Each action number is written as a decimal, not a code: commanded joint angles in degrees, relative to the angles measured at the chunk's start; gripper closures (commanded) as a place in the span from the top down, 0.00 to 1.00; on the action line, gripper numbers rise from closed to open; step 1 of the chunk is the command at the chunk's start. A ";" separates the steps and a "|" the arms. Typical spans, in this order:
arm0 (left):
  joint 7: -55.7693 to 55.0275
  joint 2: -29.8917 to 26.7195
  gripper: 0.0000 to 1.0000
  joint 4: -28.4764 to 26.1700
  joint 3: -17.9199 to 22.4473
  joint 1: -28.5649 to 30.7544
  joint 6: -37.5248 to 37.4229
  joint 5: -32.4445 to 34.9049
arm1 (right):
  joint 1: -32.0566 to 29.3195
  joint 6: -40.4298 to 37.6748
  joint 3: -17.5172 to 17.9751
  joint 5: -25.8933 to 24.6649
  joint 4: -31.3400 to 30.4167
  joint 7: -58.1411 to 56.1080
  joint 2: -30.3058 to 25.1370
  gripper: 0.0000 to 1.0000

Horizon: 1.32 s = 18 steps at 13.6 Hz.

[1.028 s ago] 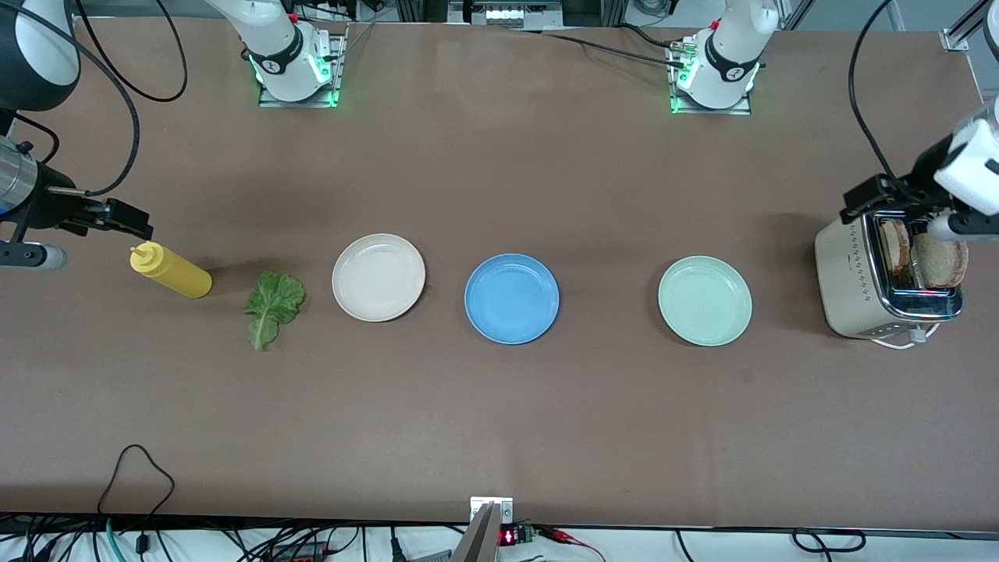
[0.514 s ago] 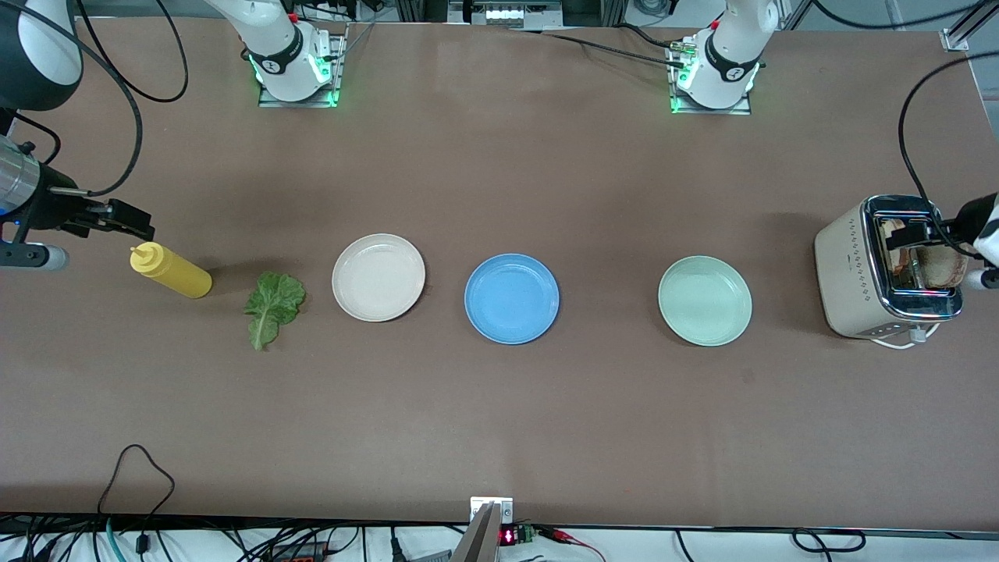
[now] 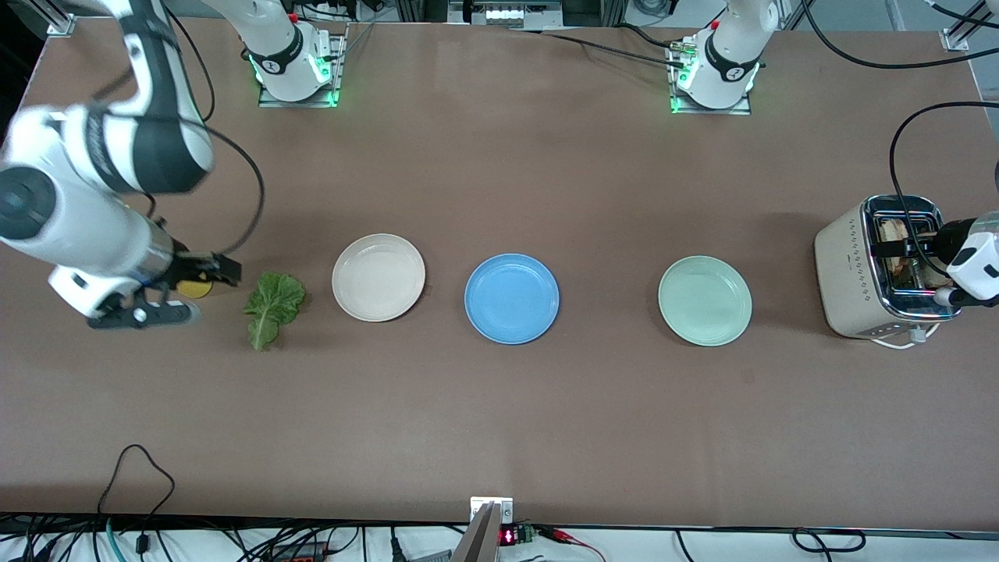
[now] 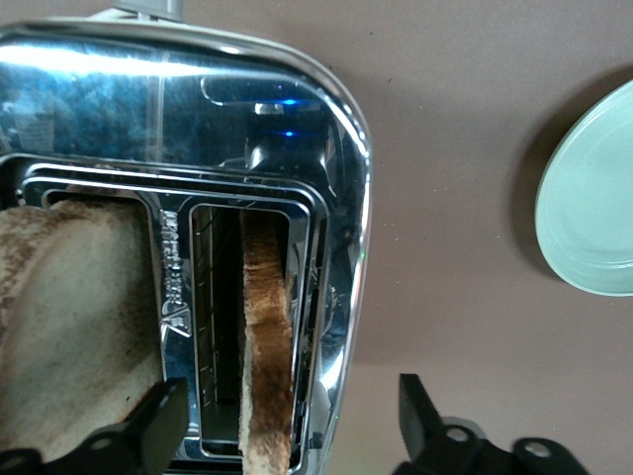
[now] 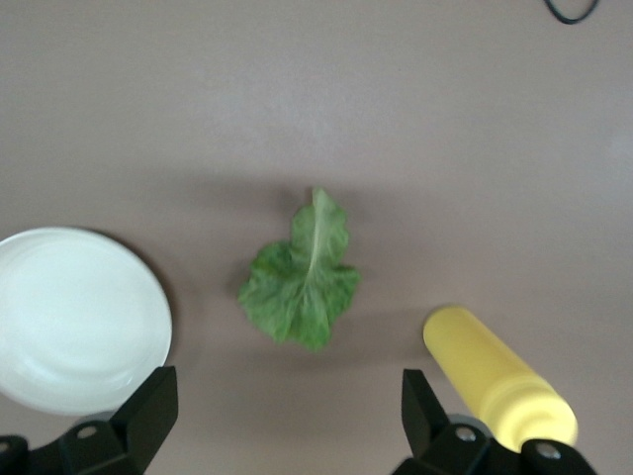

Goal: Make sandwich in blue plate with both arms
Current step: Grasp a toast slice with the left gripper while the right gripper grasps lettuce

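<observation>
While both claws gape, left claw [image 4: 287,435] over two toast slices [image 4: 265,336], right claw [image 5: 287,426] over one lettuce leaf [image 5: 302,282], three plates.

Along the bench [image 3: 499,429], from the right arm's end to the left arm's: bottle [image 5: 490,381], lettuce leaf [image 3: 273,306], first plate [image 3: 378,277], centre plate [image 3: 511,298], third plate [image 3: 705,300], toaster [image 3: 847,281]. Two bread slices [image 4: 267,336] stand in the toaster.

no readable text, labels or numbers anywhere

High front camera; two down-looking wrist cameras
</observation>
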 commanded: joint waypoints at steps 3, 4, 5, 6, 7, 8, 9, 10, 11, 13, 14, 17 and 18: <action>2.33 -0.08 0.01 0.61 -0.51 2.59 -2.02 1.01 | -3.15 6.05 -0.38 0.64 0.73 1.70 7.98 1.00; 3.56 -0.08 0.00 0.61 -0.51 3.21 -1.93 0.93 | -3.59 7.71 -0.38 1.52 0.73 3.01 10.17 1.00; 3.83 -0.08 0.00 0.87 -0.51 3.56 -1.93 1.01 | -3.95 9.30 -0.38 2.40 0.73 3.81 11.94 1.00; 3.92 -0.25 0.00 1.22 -0.51 3.66 -2.02 1.01 | -4.30 10.36 -0.38 3.10 0.64 3.99 13.08 1.00; 4.18 -0.77 0.00 1.49 -0.51 3.66 -2.36 1.01 | -4.39 10.72 -0.38 4.42 0.64 4.26 14.05 1.00; 5.49 -1.39 0.00 2.01 -0.51 3.66 -3.85 1.01 | -4.30 10.98 -0.38 6.26 0.72 5.22 15.02 1.00; 6.29 -2.09 0.00 4.11 -0.51 3.66 -6.30 0.93 | -4.30 11.50 -0.38 7.14 0.64 6.10 15.99 1.00; 6.21 -2.27 0.00 7.69 -0.95 3.66 -10.24 0.84 | -4.30 12.47 -0.38 7.24 0.64 6.71 16.95 1.00; 6.21 -2.19 0.00 12.95 -1.30 3.13 -15.85 0.40 | -4.30 13.09 -0.38 7.33 0.64 7.59 17.66 1.00; 5.77 -2.10 0.00 20.79 -2.35 -0.45 -22.99 0.22 | -4.30 13.27 -0.38 7.33 0.55 9.00 19.33 1.00; 5.42 -2.27 0.00 22.22 -3.31 -2.13 -24.33 -0.30 | -4.30 13.62 -0.38 7.33 0.64 9.00 19.86 1.00; 1.74 -3.33 0.00 21.62 -8.84 -3.02 -25.84 -10.46 | -4.30 14.14 -0.38 7.42 0.64 9.09 20.83 0.90; -1.50 -2.89 0.00 21.10 -11.38 -3.28 -25.49 -14.50 | -4.30 14.15 -0.38 7.42 0.64 9.01 21.26 0.79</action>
